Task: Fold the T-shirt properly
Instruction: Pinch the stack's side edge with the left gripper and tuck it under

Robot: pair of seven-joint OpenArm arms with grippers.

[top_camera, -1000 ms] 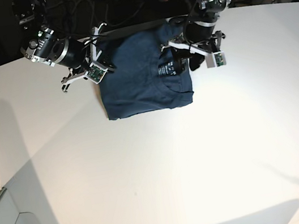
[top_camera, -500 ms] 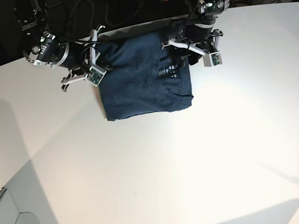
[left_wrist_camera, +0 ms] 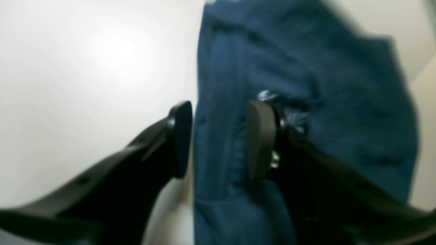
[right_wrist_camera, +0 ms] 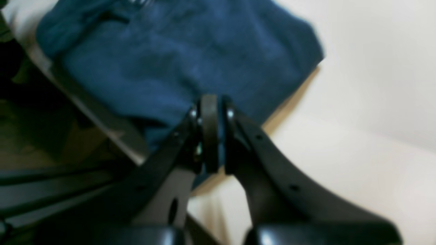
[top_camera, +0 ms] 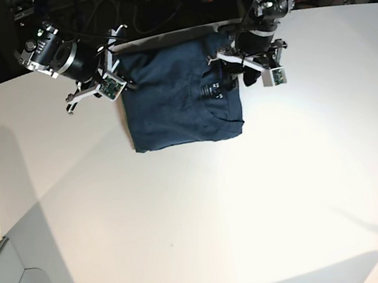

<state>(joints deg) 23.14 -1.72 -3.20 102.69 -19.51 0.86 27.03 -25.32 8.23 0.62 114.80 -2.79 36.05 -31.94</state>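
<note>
Base view shows us the folded T-shirt at the table's far edge, white label print unreadable; left gripper spread astride its edge, right gripper pinched together, empty.

The base view is looking down from high in front; both wrist views are peering past their fingers, close, sharing the shirt.

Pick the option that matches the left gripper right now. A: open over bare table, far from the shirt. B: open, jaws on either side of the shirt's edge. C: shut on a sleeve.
B: in the left wrist view the left gripper shows a gap between its jaws, with the T-shirt edge running between them.
</note>
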